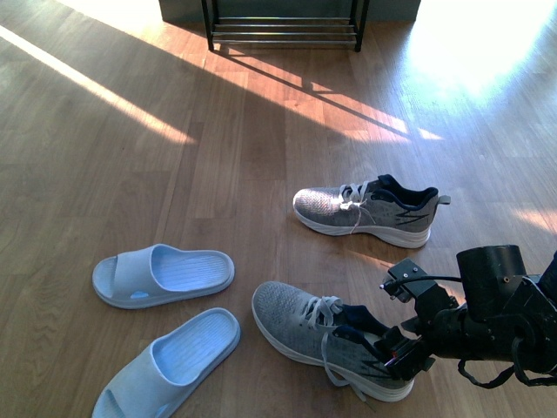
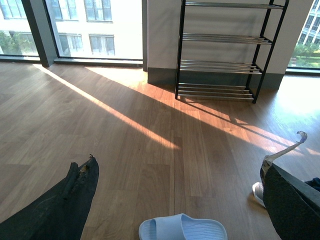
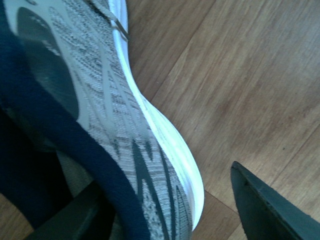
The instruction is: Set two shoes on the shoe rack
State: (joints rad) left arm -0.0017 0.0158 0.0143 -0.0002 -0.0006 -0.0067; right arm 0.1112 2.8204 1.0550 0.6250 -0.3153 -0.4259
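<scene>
Two grey knit sneakers lie on the wood floor. The near sneaker (image 1: 326, 338) is at the front, toe to the left. The far sneaker (image 1: 365, 212) lies behind it. My right gripper (image 1: 409, 341) is open at the near sneaker's heel, one finger inside the navy collar and one outside the sole; the wrist view shows that sneaker's side (image 3: 115, 135) between the jaws. My left gripper (image 2: 180, 200) is open and empty above the floor. The shoe rack (image 1: 285, 26) stands at the far wall, also in the left wrist view (image 2: 220, 50).
Two pale blue slides (image 1: 165, 274) (image 1: 170, 359) lie at the front left; one also shows in the left wrist view (image 2: 182, 230). Sunlight streaks cross the floor. Windows stand to either side of the rack.
</scene>
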